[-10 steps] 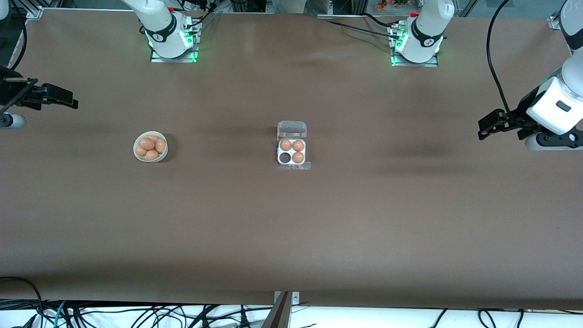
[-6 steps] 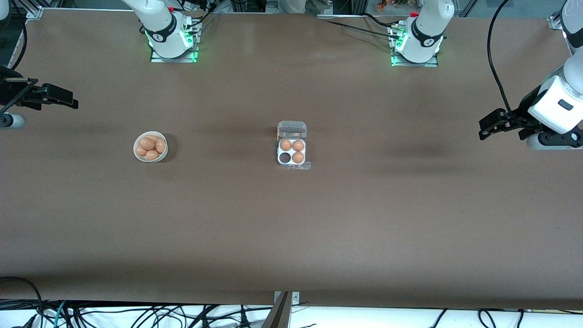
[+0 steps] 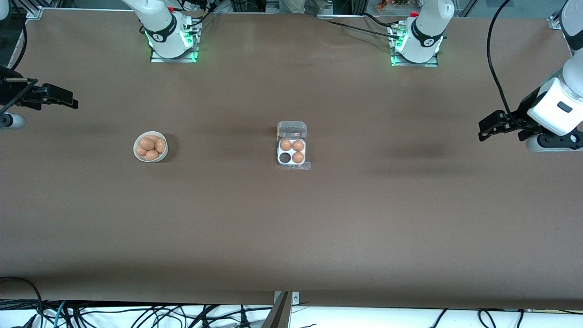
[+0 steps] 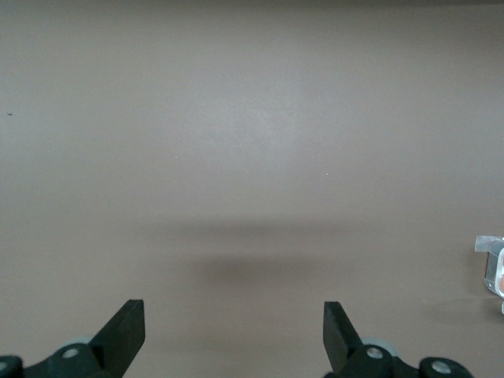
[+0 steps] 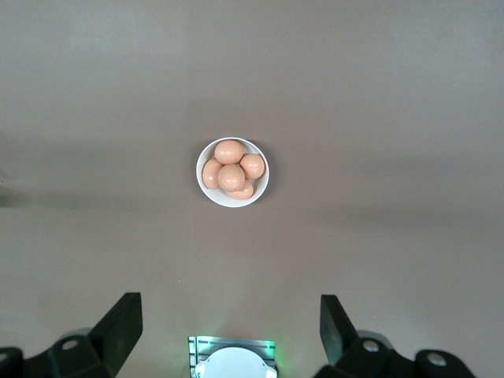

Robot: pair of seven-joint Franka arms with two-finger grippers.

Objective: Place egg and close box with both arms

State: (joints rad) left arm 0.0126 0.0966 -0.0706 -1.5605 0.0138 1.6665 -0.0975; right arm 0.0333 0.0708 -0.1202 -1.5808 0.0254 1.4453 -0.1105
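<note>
So, front view: the small clear-plastic egg box [image 3: 291, 152] sits mid-table, lid up, three brown eggs inside, one cell empty. The round white bowl [image 3: 150, 147] of orange-brown eggs [image 3: 147, 144] sits toward the right arm's end. Left wrist view: left gripper [image 4: 234, 331] spread wide, empty, over bare brown table [image 4: 252, 157]. Right wrist view: right gripper [image 5: 231, 327] wide open, empty too.

The desk [image 3: 291, 237] is being overlooked from high in front; the bowl [image 3: 150, 147] is being shared with the downward-facing right wrist view.
</note>
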